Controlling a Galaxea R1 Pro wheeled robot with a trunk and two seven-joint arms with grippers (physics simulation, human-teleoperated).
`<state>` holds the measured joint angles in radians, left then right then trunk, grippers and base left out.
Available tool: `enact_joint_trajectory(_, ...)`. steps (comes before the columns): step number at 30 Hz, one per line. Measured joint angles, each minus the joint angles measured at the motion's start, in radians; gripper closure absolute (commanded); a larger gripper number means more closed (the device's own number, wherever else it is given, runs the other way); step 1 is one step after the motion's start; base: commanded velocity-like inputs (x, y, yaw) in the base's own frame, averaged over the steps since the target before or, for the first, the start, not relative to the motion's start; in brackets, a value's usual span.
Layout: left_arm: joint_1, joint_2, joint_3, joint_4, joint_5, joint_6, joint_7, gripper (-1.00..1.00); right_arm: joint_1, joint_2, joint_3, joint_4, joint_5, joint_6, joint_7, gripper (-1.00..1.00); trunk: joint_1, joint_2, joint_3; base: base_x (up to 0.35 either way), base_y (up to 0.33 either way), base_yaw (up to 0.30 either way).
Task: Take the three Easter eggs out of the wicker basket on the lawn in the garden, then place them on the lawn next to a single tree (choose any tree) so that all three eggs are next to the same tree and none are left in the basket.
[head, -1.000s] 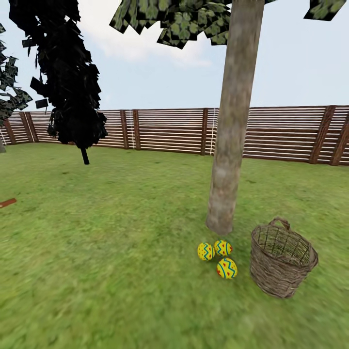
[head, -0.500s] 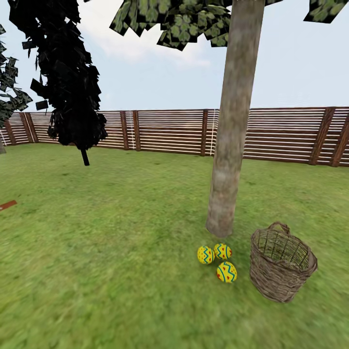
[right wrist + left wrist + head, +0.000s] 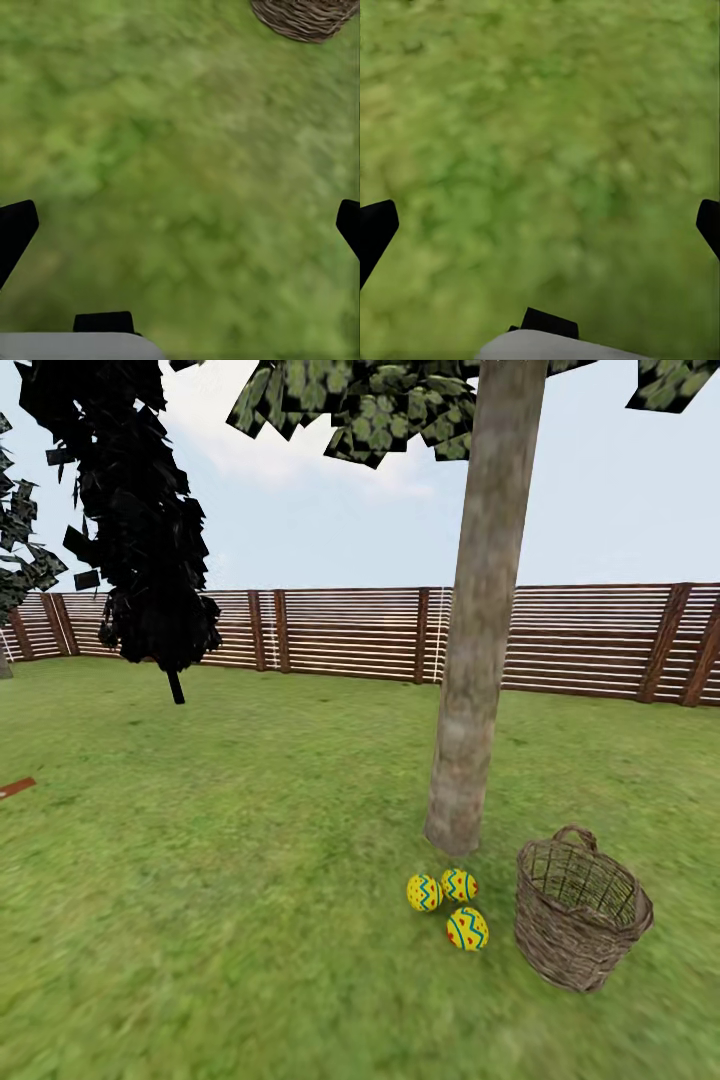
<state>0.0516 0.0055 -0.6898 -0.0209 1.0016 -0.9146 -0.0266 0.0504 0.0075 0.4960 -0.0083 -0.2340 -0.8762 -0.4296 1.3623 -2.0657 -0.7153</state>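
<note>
Easter eggs (image 3: 448,905) lie together on the lawn (image 3: 220,880) at the foot of the tree (image 3: 470,700).
The wicker basket (image 3: 578,920), at their 3 o'clock, looks empty, so the task seems unfinished; both tools (image 3: 540,225) (image 3: 180,225) hang wide open, holding nothing.

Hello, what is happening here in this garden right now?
Nothing is being held at this moment. Three Easter eggs lie together on the lawn at the foot of the tree. The wicker basket stands upright beside them and looks empty. Both wrist views show open fingers over bare grass, and the task does not appear done.
</note>
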Motion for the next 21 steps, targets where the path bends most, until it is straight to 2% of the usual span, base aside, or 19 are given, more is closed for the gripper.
enact_joint_trajectory(8, 0.0, 0.0, 0.001, 0.0, 0.0, 0.002, 0.004, -1.0, 0.0, 0.0, 0.0, 0.0, 0.0, 0.0, 0.0, -1.0, -0.031, 0.056, 0.025, 0.0, 0.0, 0.0)
enact_joint_trajectory(10, 0.0, 0.0, 0.001, 0.0, 0.0, 0.038, 0.005, -1.0, 0.0, 0.0, 0.0, 0.0, 0.0, 0.0, 0.0, -1.0, -0.038, 0.07, 0.031, 0.0, 0.0, 0.0)
enact_joint_trajectory(11, 0.0, 0.0, -0.001, 0.0, 0.0, 0.096, 0.006, -1.0, 0.0, 0.0, 0.0, 0.0, 0.0, 0.0, 0.0, -1.0, -0.042, 0.077, 0.034, 0.0, 0.0, 0.0)
enact_joint_trajectory(14, 0.0, 0.001, -0.001, -0.001, -0.003, 0.206, 0.006, -1.0, 0.0, 0.0, 0.0, 0.0, 0.0, 0.0, 0.0, -1.0, -0.054, 0.098, 0.044, 0.0, 0.0, 0.0)
enact_joint_trajectory(17, 0.0, 0.001, 0.0, -0.002, -0.004, 0.242, 0.006, -1.0, 0.0, 0.0, 0.0, 0.0, 0.0, 0.0, 0.0, -1.0, -0.054, 0.098, 0.044, 0.0, 0.0, 0.0)
enact_joint_trajectory(21, 0.0, -0.002, -0.001, -0.011, -0.006, 0.253, 0.005, -1.0, 0.0, 0.0, 0.0, 0.0, 0.0, 0.0, 0.0, -1.0, -0.054, 0.098, 0.044, 0.0, 0.0, 0.0)
